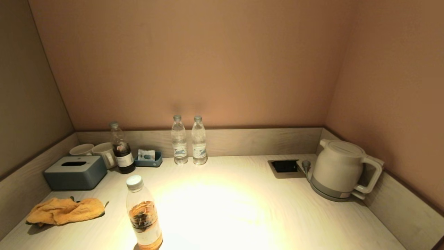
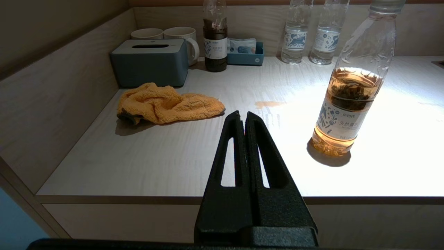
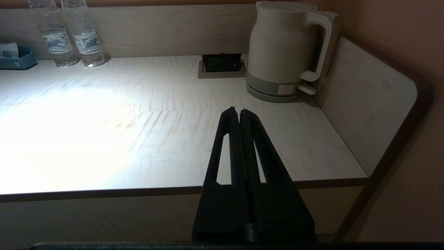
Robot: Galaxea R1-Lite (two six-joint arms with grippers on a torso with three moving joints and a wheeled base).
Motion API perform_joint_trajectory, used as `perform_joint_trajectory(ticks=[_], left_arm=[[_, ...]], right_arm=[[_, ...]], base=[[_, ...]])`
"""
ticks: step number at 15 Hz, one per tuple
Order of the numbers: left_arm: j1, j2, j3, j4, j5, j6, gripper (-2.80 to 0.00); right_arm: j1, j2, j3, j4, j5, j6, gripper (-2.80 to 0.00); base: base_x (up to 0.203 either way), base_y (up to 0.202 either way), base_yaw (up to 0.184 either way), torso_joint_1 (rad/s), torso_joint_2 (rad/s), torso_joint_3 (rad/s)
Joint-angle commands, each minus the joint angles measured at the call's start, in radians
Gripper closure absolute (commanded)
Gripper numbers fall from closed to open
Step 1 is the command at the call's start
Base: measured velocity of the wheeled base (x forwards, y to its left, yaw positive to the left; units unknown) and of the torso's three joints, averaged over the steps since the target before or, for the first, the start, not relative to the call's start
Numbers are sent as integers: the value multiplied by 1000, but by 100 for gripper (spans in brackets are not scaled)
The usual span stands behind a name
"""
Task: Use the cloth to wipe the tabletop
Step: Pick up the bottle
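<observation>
A crumpled orange cloth (image 1: 66, 210) lies on the pale wooden tabletop (image 1: 242, 208) at the near left, in front of the tissue box; it also shows in the left wrist view (image 2: 166, 103). A small brownish stain (image 2: 269, 103) marks the tabletop between the cloth and the tea bottle. My left gripper (image 2: 242, 116) is shut and empty, held at the table's front edge, short of the cloth. My right gripper (image 3: 238, 113) is shut and empty at the front edge on the right side. Neither gripper shows in the head view.
A tea bottle (image 1: 144, 217) stands near the front, right of the cloth. A grey tissue box (image 1: 75, 172), two mugs (image 1: 93, 151), a dark bottle (image 1: 121, 149), a blue tray (image 1: 149, 159) and two water bottles (image 1: 189, 140) line the back. A white kettle (image 1: 341, 170) and socket (image 1: 285, 166) stand at the right. Low walls edge the table.
</observation>
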Motion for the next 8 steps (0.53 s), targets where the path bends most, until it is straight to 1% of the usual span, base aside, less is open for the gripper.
perform_joint_trajectory(ticks=[1, 8], left_arm=[[0, 0, 1, 0, 0, 0, 0], [0, 0, 0, 0, 2, 0, 0]], right_arm=[[0, 0, 0, -1, 0, 0, 0], [0, 0, 0, -1, 0, 0, 0]], base=[[0, 0, 0, 0, 0, 0], [0, 0, 0, 0, 0, 0]])
